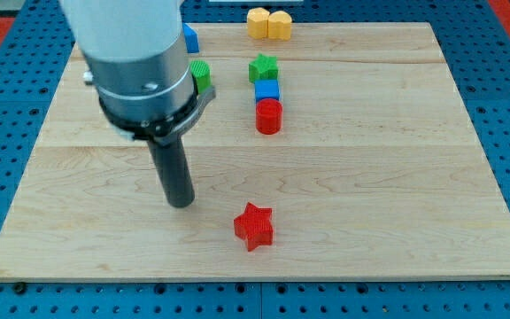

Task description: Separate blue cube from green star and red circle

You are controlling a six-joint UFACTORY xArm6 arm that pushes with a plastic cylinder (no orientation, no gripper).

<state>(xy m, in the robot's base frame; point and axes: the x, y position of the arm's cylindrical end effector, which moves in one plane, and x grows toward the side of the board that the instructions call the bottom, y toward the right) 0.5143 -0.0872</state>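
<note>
So my tip [181, 203] is sitting left of centre, no jaws on it at all, just a bare rod, well apart from the blue cube [266, 90], which is wedged upper-middle, touching the green star [263, 67] above and red circle [269, 116] below.

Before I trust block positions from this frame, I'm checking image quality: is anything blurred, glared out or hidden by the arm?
In the camera view, the blue cube, green star and red circle look sharp under even light, with soft shadows and no glare; the arm body hides part of a green block and a blue block; my tip shows clearly, left of the red star.
</note>
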